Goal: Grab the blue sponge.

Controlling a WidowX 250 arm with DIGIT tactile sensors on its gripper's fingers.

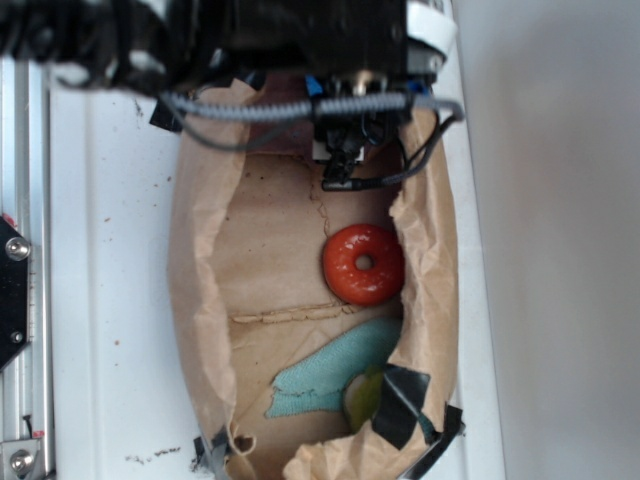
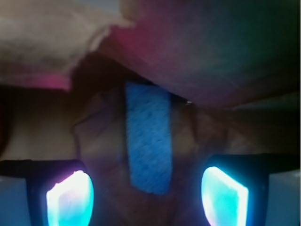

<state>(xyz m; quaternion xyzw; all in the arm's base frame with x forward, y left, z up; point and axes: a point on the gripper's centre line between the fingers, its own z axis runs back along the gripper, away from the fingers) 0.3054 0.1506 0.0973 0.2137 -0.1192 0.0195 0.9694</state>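
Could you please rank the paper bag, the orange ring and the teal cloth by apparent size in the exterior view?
1. Paper bag, by far the largest.
2. Teal cloth, though its right end is hidden by the bag's rim.
3. Orange ring, the smallest, its right edge slightly hidden by the rim.

The exterior view is bright and evenly lit, the white bench (image 1: 110,300) close to washed out, with soft shadow inside the crumpled brown paper (image 1: 270,270) and a glossy highlight on the orange ring (image 1: 363,264). The arm at the top edge is dark and blurred. The wrist view is dim, soft and tinted magenta; the 2 fingertips (image 2: 70,200) glow overexposed cyan, and the blue sponge (image 2: 148,139) looks smeared.
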